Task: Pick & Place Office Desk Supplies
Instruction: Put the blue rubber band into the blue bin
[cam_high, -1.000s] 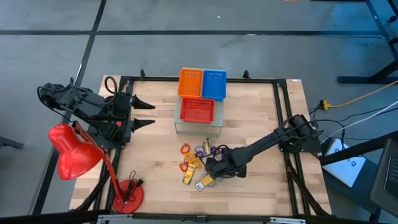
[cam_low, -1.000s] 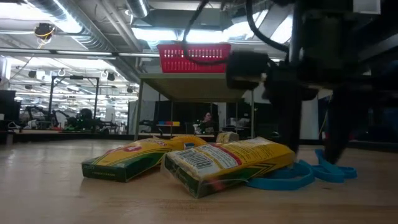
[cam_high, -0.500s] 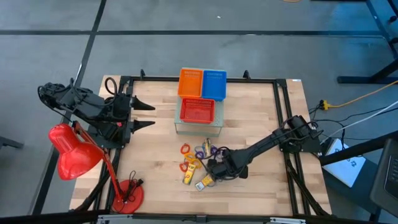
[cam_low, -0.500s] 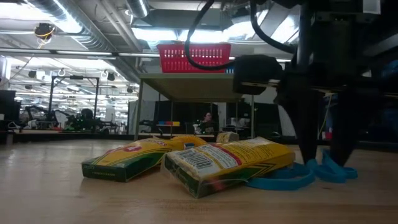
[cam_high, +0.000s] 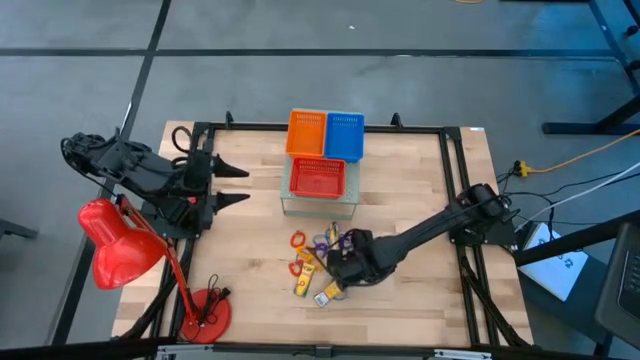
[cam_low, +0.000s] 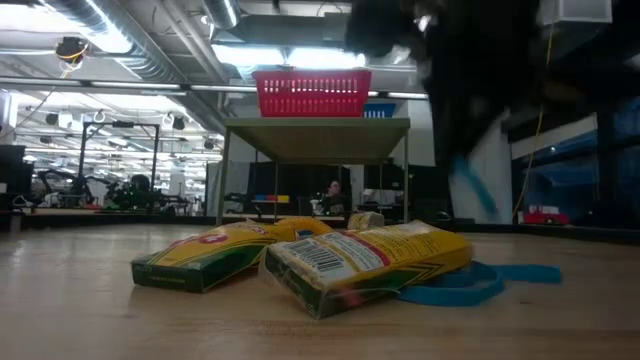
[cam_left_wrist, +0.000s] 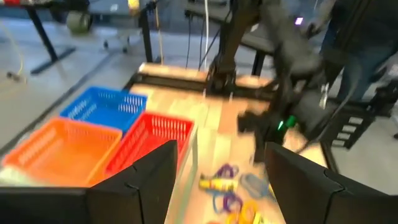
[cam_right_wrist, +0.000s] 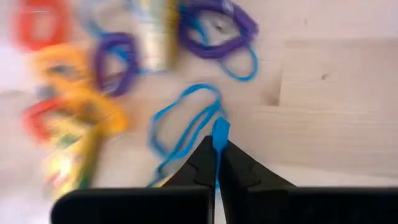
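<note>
The supplies lie in a heap at the table's middle: orange loop (cam_high: 297, 240), purple loops (cam_right_wrist: 214, 28), blue loops (cam_low: 450, 285) and two yellow boxes (cam_low: 365, 262) lying flat. My right gripper (cam_right_wrist: 216, 152) hangs over the heap's right side, pointing steeply down. It is shut on a blue loop (cam_low: 470, 185) that dangles above the table. My left gripper (cam_high: 235, 185) is open and holds nothing. It stays raised at the table's left, level with the baskets. My right gripper pinches a short stretch of the blue loop's band (cam_right_wrist: 221, 130) between its two fingertips, coming from above. A bit of the band sticks out past the tips. The rest hangs slack below the fingers (cam_low: 470, 185), clear of the table.
Orange (cam_high: 307, 133), blue (cam_high: 344, 136) and red (cam_high: 317, 178) mesh baskets stand at the far middle, the red one on a raised clear shelf. A red desk lamp (cam_high: 120, 245) stands at the near left corner. Bare wood lies right of the heap.
My right gripper has shut its fingers on a blue loop at the table and then risen, its wrist turning. The loop has been lifted clear and now dangles. The other blue loops and the boxes have stayed where they were.
</note>
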